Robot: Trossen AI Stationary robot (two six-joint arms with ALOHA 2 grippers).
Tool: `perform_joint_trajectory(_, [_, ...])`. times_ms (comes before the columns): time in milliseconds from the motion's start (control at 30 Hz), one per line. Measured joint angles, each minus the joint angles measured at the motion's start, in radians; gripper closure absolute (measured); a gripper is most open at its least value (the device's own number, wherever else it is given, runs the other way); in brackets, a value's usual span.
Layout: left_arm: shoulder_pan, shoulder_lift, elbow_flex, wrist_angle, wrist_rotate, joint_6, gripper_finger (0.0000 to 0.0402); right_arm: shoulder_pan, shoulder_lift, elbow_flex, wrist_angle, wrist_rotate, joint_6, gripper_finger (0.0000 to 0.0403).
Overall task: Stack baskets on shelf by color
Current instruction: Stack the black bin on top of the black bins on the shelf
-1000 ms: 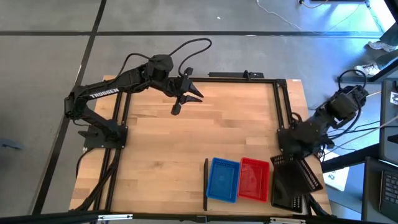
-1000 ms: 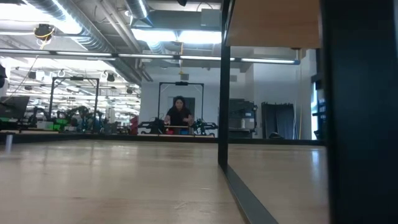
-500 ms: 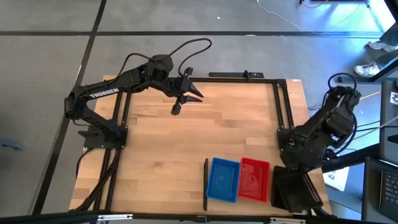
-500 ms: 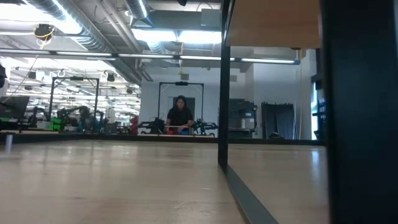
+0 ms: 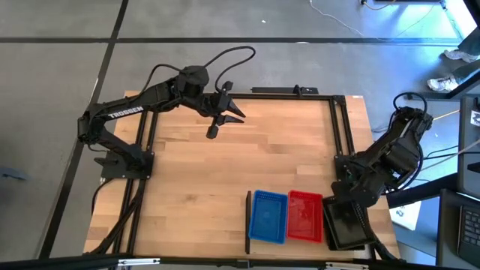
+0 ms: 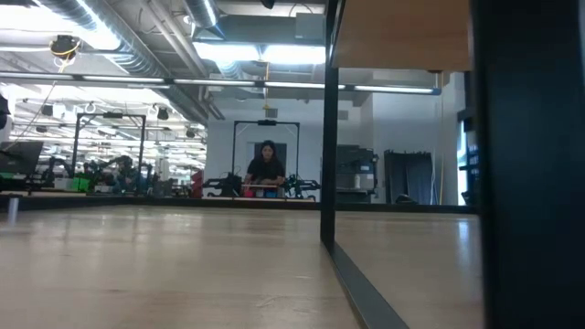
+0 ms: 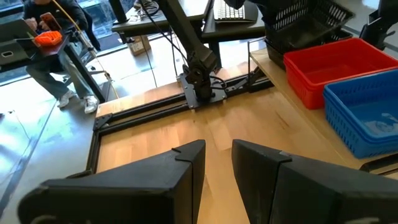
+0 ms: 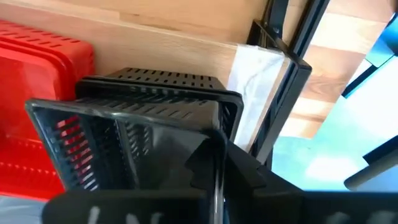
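On the shelf [image 6: 402,37], by the table's near right edge, a blue basket [image 5: 268,217], a red basket [image 5: 305,217] and a black basket [image 5: 345,225] stand side by side. A thin black bar [image 5: 248,222] edges the shelf left of the blue one. My right gripper [image 5: 342,201] points steeply down over the black basket's far end, shut on its wall. Whether a second black basket lies under it, I cannot tell. My left gripper [image 5: 225,114] hangs open above the middle of the table's far part, with nothing between its fingers [image 7: 186,168]. My right gripper is on the black basket's far short wall [image 8: 219,124], at the rim near the corner away from the red basket. It comes from above, pointing steeply down; the fingers [image 8: 214,171] hide the exact place. The basket sits about level, close beside the red one.
Black frame rails [image 5: 341,127] run along the table's far and right sides, close by the right arm. The wooden table top [image 5: 247,161] between the two arms lies bare. A person sits far back in the room [image 6: 266,164].
My right gripper has swung toward the table's left and near edge and sunk, tipping further down. The black basket, a second ago tilted and slanting out past the shelf's right side, has come down about level next to the red basket.
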Motion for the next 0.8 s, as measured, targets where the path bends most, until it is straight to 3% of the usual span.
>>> perform_joint_trajectory(800, [0.0,0.0,0.0,0.001,0.0,-0.001,0.033,0.0,-0.007,0.0,0.071,0.011,0.005,0.0368])
